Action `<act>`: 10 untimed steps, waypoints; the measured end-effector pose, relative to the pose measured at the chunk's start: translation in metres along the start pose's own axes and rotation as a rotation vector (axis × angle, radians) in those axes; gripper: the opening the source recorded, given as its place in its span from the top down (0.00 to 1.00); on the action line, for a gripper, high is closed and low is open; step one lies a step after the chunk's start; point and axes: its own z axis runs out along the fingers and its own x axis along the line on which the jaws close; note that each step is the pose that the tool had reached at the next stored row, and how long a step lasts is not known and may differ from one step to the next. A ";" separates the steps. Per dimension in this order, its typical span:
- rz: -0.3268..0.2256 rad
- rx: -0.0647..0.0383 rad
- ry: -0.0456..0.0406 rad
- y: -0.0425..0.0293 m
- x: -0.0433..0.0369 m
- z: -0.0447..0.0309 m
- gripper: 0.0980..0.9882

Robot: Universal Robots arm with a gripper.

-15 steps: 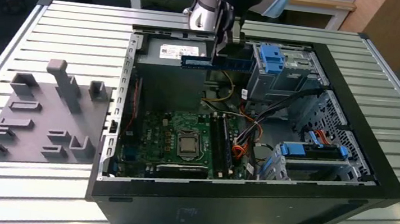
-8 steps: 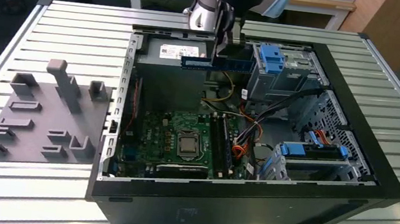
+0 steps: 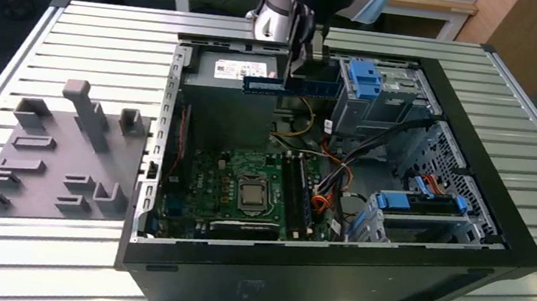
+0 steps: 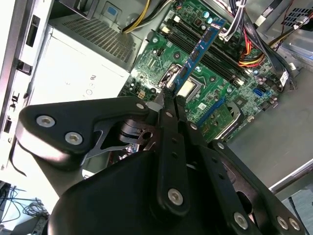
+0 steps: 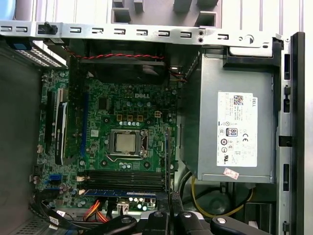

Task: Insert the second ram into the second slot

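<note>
The arm [image 3: 288,1] stands upright over the open computer case [image 3: 335,279], wrist pointing down. Its gripper [image 3: 301,71] hangs just above the case, with thin fingers [image 4: 171,137] pinched together on the second ram [image 4: 198,51].

Open computer case [image 3: 314,285], tool [image 3: 305,71] gripping second ram [image 3: 268,84] above it, grey fixture [image 3: 54,164] beside

Quick tally: one case [image 3: 335,279] on the table [image 3: 110,26]. Inside it: one board [image 5: 132,110], one CPU [image 5: 128,142], one PSU [image 5: 234,127], two blue clips [image 3: 363,76] [image 3: 414,202], and two RAM sticks (held stick [image 4: 197,53], seated stick [image 5: 120,192]). One grey holder [image 3: 54,164] beside it, one pincer [image 4: 168,98].
</note>
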 end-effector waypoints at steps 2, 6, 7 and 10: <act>0.000 0.000 -0.0001 0.0000 0.0006 0.0000 0.96; 0.000 0.000 -0.0001 0.0001 0.0022 0.0000 0.96; 0.000 0.000 -0.0001 0.0001 0.0026 0.0000 0.96; 0.000 0.000 -0.0002 0.0001 0.0040 0.0000 0.96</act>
